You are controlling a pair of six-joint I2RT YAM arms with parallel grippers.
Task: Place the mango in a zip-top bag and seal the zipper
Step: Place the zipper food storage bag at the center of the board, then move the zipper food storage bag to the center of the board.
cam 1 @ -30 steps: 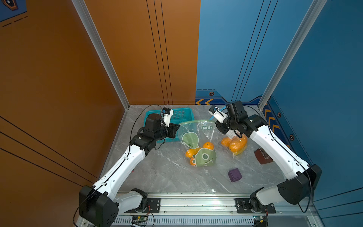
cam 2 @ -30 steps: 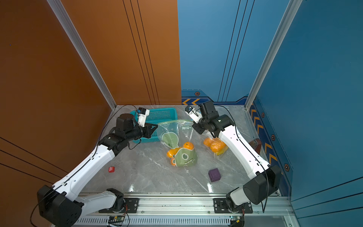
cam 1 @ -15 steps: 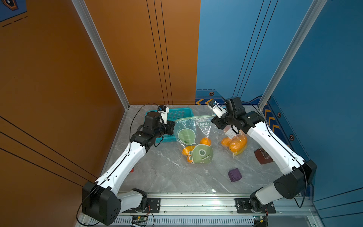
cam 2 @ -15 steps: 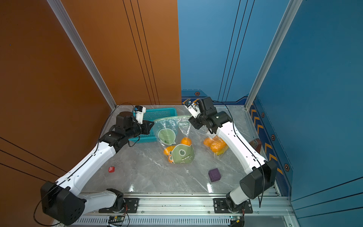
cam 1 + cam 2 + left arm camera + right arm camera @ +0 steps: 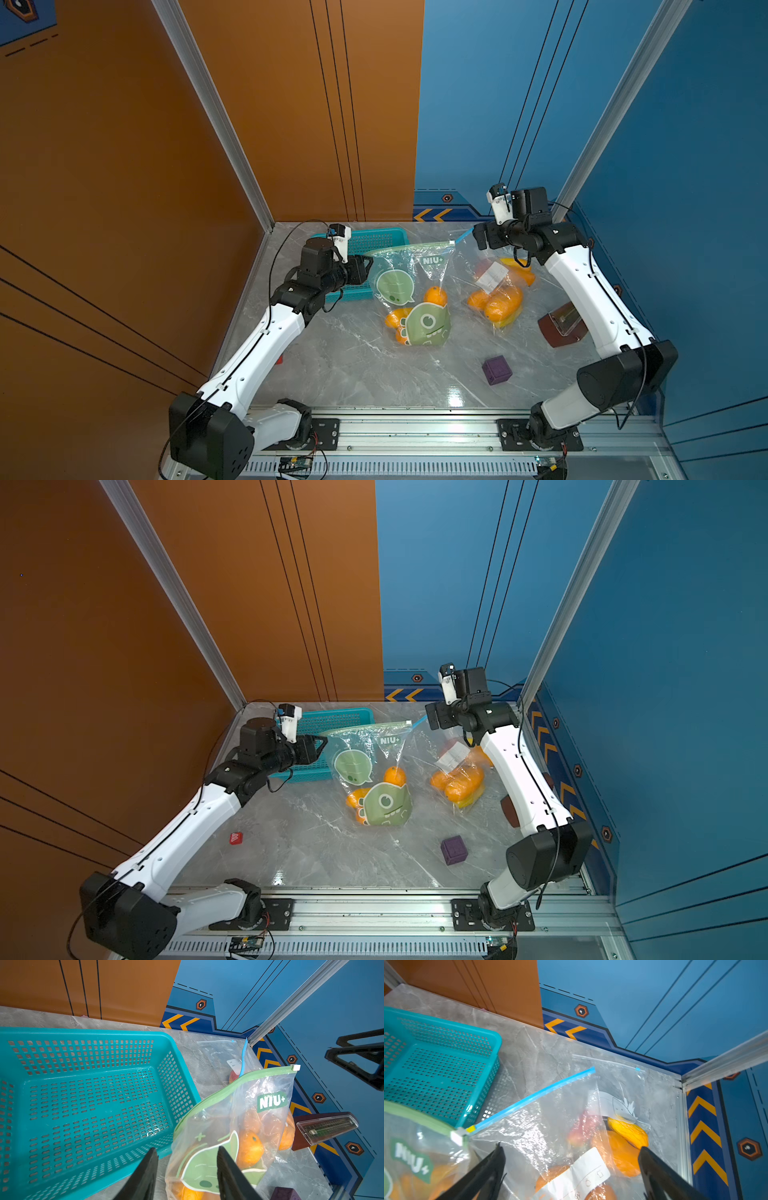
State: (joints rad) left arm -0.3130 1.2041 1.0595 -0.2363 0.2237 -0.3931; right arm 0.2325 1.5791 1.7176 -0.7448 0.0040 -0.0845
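**Both sets of jaws parted at the zip-top bag (image 5: 419, 282)**

On the left, the left gripper (image 5: 187, 1148) is seen with its jaws parted; the near edge of the zip-top bag lies between them, not pinched. A teal basket (image 5: 374, 240) is found just behind this gripper. The bag stands upright on the grey surface (image 5: 353, 365), its white slider (image 5: 451, 242) set at the right end of the green zipper strip (image 5: 407, 248). Orange fruit (image 5: 435, 296) is seen inside it; which piece is the mango cannot be told. Just right of it, a clear bag (image 5: 469, 270) with a blue zipper stands upright, also holding fruit. Above that bag, the right gripper (image 5: 571, 1148) is held wide open, nothing gripped.
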